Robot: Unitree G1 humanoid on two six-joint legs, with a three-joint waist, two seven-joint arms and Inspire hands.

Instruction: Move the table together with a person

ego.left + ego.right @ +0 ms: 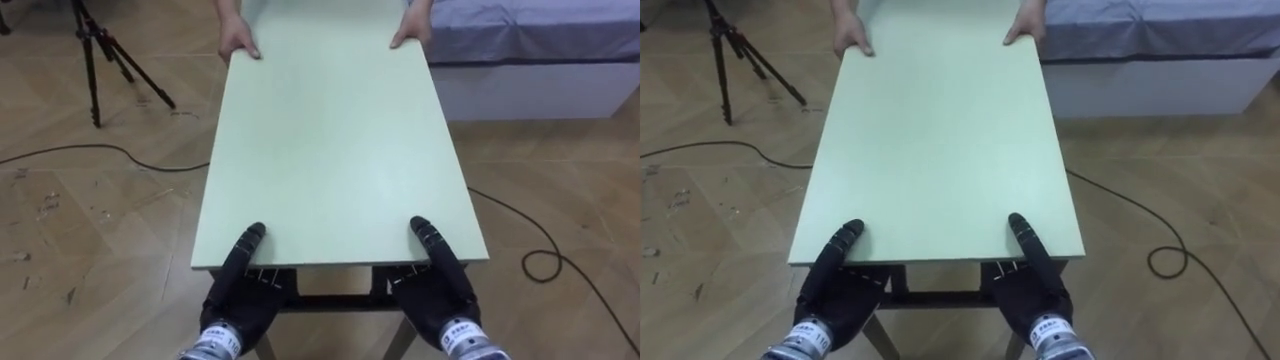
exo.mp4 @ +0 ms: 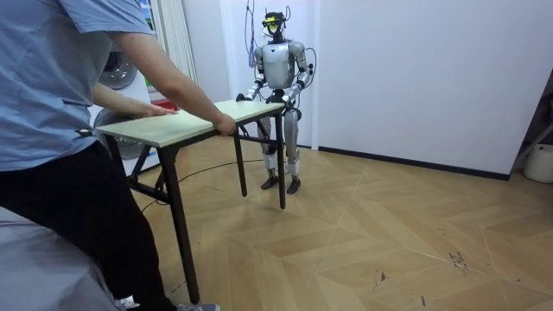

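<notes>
A pale green table [image 1: 330, 150] with dark legs stretches away from me. My left hand [image 1: 245, 290] and right hand [image 1: 435, 285] grip its near edge at the two corners, thumbs on top and fingers curled under the board. Toward the far end a person's two hands [image 1: 238, 40] hold the two long sides. In the room view the person [image 2: 69, 104] in a blue shirt leans over their end of the table [image 2: 173, 125], and I stand upright at the other end, near a white wall.
A black tripod [image 1: 95, 50] stands on the wooden floor at the far left. A bed [image 1: 530, 40] with a white base lies at the far right, close to the table's corner. Dark cables [image 1: 540, 260] trail over the floor on both sides.
</notes>
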